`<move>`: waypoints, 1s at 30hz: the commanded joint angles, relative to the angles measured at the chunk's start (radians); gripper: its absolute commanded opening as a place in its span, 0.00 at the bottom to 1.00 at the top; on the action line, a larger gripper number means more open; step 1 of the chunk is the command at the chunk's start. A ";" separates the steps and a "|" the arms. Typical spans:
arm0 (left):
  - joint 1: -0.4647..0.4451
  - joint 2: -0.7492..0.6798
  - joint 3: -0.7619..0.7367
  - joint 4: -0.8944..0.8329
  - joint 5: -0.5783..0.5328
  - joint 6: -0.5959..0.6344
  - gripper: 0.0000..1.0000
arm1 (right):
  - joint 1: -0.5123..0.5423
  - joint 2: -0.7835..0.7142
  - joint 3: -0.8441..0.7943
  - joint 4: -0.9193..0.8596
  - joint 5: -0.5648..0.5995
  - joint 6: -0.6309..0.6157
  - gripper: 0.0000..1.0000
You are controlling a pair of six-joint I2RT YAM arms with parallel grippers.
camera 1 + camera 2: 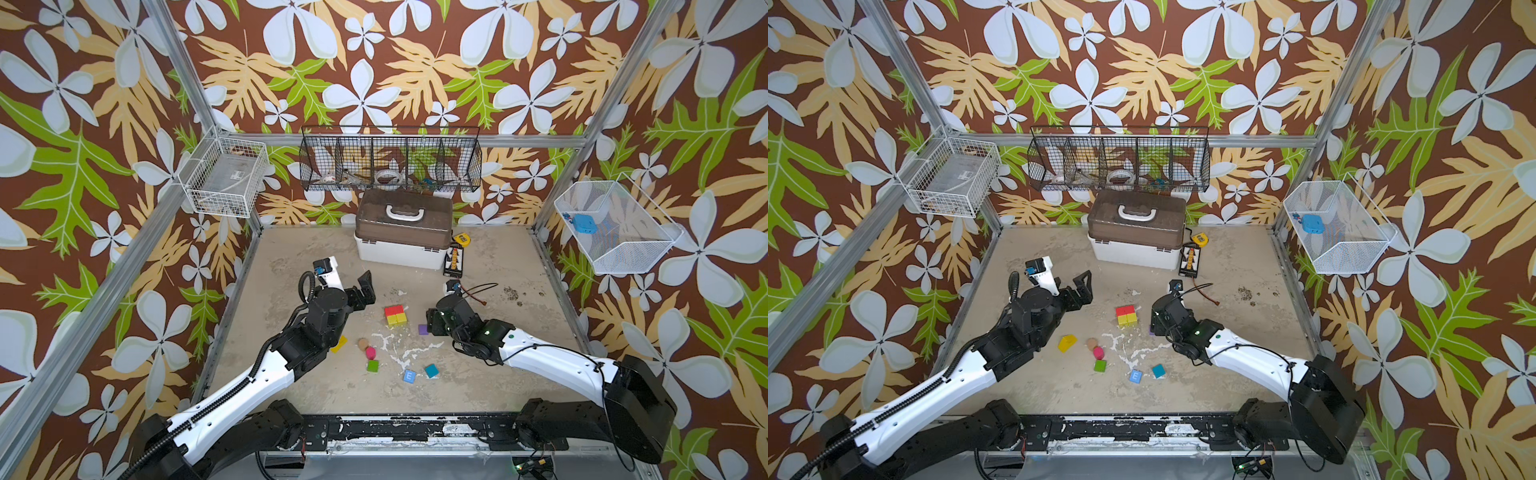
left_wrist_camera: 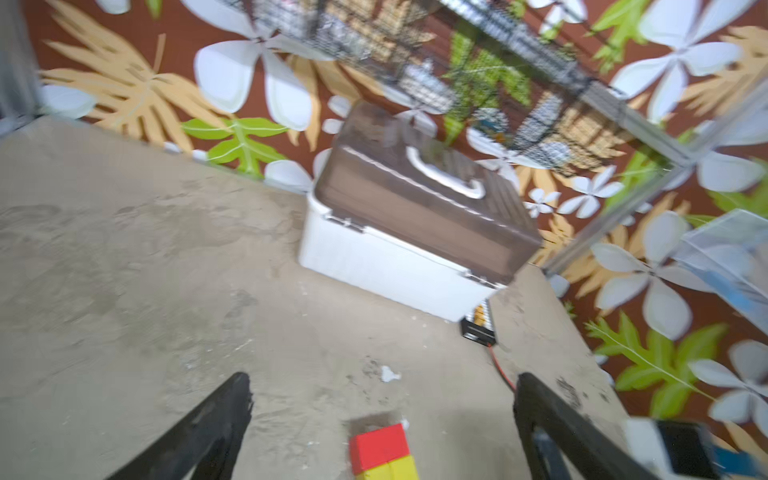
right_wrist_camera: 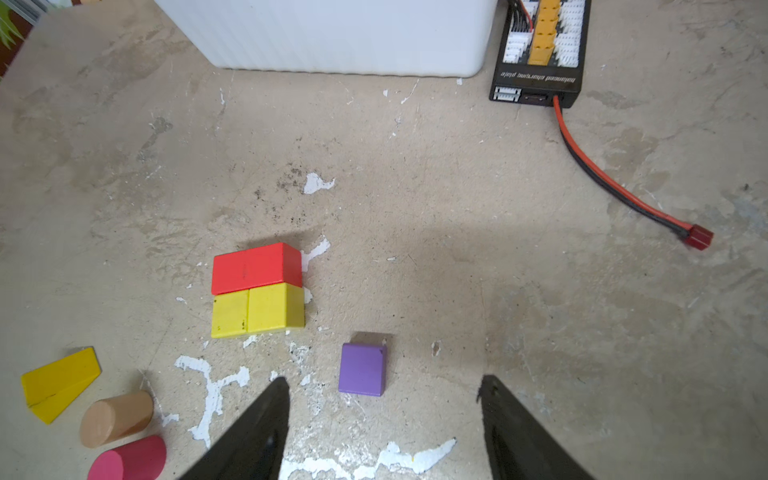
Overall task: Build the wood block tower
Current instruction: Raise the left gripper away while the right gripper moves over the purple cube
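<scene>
Left claw (image 1: 351,277): spread wide and holding nothing. It sits left of centre in both top views, and in the left wrist view its fingers (image 2: 216,419) touch no block. Right claw (image 3: 383,379): parted to a moderate width and also empty. It sits right of centre in both top views, low over the table (image 1: 498,374). The purple block (image 3: 361,369) lies flat just ahead of its tips and in line with the gap, with no contact visible on either finger. The beginning of the wood block tower (image 1: 395,316) stands at the centre of the top views, between my two claws and apart from both. It is a red block (image 3: 255,268) touching two yellow blocks (image 3: 257,309), and I cannot tell whether the red rests on them or only against them. Loose pieces lie below centre, well clear of both claws: yellow wedge (image 1: 338,344), tan cylinder (image 1: 364,343), pink cylinder (image 1: 370,353), green cube (image 1: 372,365), blue E cube (image 1: 409,376) and teal cube (image 1: 431,370). The white box (image 1: 401,253) stands above centre.
</scene>
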 commanded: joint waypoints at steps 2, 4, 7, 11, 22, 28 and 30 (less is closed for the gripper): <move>0.122 0.046 -0.137 0.228 0.183 -0.100 0.97 | 0.001 0.111 0.062 -0.025 0.031 -0.019 0.69; 0.124 0.086 -0.174 0.284 0.174 -0.061 1.00 | 0.000 0.179 0.098 -0.030 0.026 -0.026 0.68; 0.128 0.141 -0.132 0.237 0.230 -0.015 0.94 | -0.004 0.290 0.165 -0.052 -0.002 -0.038 0.66; 0.129 0.167 -0.125 0.244 0.245 -0.031 0.95 | -0.025 0.413 0.249 -0.098 -0.026 -0.063 0.64; 0.128 0.148 -0.142 0.257 0.250 -0.039 0.97 | -0.076 0.472 0.262 -0.054 -0.187 -0.110 0.63; 0.128 0.163 -0.140 0.265 0.277 -0.046 0.97 | -0.076 0.509 0.290 -0.067 -0.184 -0.122 0.64; 0.129 0.164 -0.140 0.266 0.280 -0.047 0.97 | -0.077 0.521 0.296 -0.065 -0.193 -0.129 0.64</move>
